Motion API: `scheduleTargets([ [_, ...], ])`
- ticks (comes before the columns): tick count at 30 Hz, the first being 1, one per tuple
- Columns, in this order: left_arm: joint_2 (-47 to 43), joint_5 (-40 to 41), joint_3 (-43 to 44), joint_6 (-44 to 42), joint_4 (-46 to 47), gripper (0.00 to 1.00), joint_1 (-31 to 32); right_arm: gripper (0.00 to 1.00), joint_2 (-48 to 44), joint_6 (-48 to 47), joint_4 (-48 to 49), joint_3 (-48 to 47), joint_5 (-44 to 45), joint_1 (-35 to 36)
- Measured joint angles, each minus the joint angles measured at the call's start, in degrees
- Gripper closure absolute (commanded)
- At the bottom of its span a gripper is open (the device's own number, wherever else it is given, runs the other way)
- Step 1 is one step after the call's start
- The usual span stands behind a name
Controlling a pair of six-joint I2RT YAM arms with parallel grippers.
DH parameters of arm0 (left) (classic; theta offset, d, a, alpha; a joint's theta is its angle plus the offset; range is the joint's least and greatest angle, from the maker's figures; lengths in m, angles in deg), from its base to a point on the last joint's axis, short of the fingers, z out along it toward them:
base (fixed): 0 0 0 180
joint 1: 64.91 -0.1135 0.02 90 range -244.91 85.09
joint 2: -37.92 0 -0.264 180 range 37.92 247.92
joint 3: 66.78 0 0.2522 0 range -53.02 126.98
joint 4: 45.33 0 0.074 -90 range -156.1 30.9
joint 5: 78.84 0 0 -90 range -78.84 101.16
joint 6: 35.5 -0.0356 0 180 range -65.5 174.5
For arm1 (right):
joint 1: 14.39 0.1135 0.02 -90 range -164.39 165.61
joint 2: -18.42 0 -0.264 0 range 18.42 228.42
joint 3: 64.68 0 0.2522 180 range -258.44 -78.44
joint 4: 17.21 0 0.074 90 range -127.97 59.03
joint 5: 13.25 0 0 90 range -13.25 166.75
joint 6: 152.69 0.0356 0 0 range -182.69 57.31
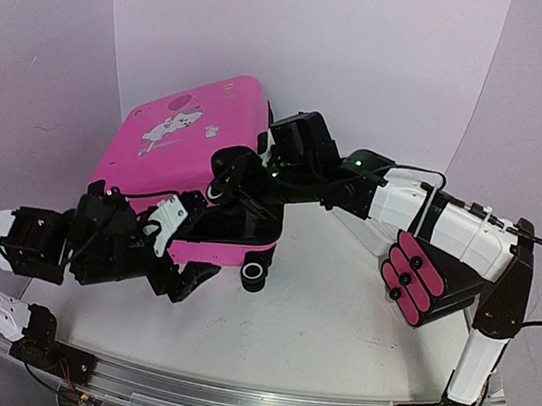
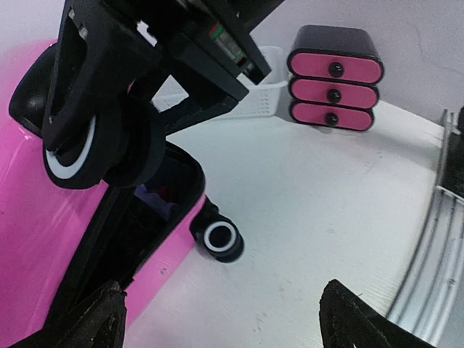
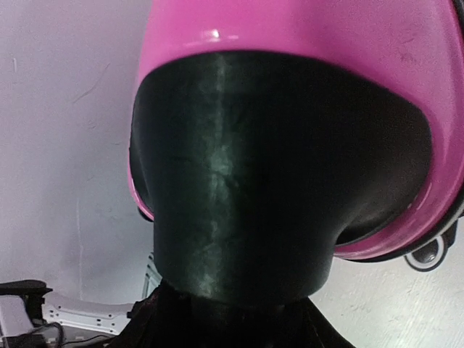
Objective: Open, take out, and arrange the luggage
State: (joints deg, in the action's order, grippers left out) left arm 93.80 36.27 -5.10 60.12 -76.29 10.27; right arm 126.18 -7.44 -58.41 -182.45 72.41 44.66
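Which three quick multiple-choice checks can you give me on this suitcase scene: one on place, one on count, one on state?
1. Where is the stack of small black cases relative to the luggage?
A) inside it
B) on the table, to its right
C) on top of it

2. How many pink ends does the stack show?
A) one
B) five
C) three

3. What state is the luggage in?
A) shells parted, upper one raised
B) zipped shut
C) spread flat open

Answers:
1 B: the top view shows it standing on the table, apart from the luggage.
2 C: the left wrist view shows three, one above another.
3 A: a dark gap shows between the shells at the wheel end.
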Motion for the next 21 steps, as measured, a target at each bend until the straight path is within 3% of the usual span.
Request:
scheduleTargets([
  [8,11.9,21.6,-15.0,-29.0,40.7,0.01,1.7,1.0,-0.2,6.9,2.9,-2.0,-4.6,0.5],
  [13,24.8,30.3,-14.1,-48.2,64.0,0.01,0.8,1.0,-0.2,10.2,4.3,-2.9,-5.5,0.5],
  [17,33.6,35.6,-9.6,-60.8,79.3,0.01,-3.5,1.0,-0.2,12.6,5.5,-2.9,-5.7,0.5],
  [21,37.2,36.8,-6.7,-68.0,85.9,0.02,-6.9,1.0,-0.2,13.1,7.8,-3.1,-4.2,-0.8],
])
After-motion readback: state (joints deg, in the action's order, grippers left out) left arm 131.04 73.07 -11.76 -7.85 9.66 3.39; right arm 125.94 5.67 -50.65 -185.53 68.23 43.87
